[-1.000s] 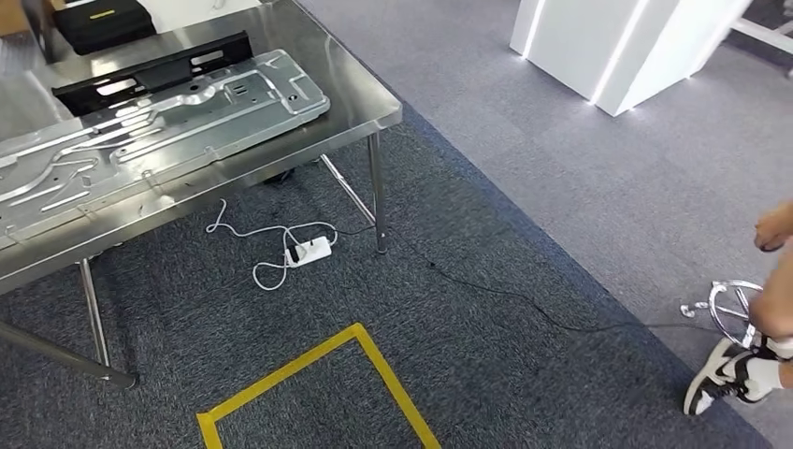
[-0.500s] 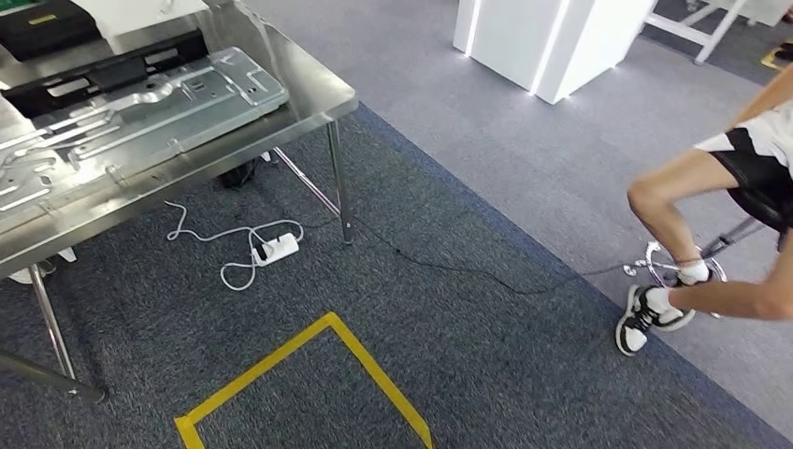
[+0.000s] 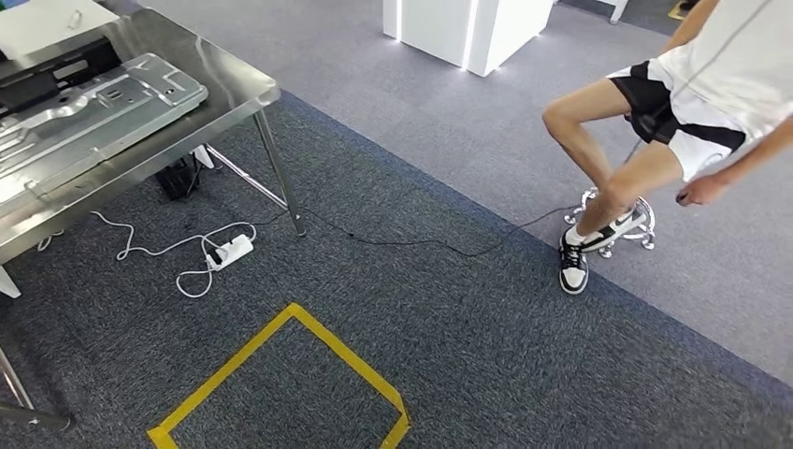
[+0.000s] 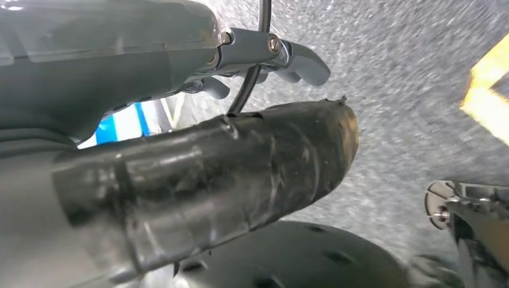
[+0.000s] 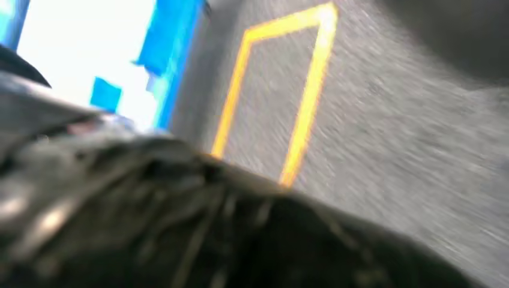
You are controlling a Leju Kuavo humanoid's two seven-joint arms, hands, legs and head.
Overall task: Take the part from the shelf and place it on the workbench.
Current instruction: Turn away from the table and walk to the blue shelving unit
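Note:
The steel workbench stands at the left of the head view. On it lies a silver pressed-metal panel, with a long black part behind it. In the left wrist view my left hand hangs over grey carpet; its thick tape-wrapped thumb and its grey fingers are apart, and a thin black cable runs between them. My right hand is a dark blur in the right wrist view, above the carpet; how its fingers lie cannot be made out.
A person sits on a stool with a chrome base at the right. A white power strip and a black cable lie on the carpet. A yellow tape square marks the floor. A white lit pillar stands behind.
The camera has swung to the right: the workbench has slid toward the left edge of the picture and more of the seated person has come into view.

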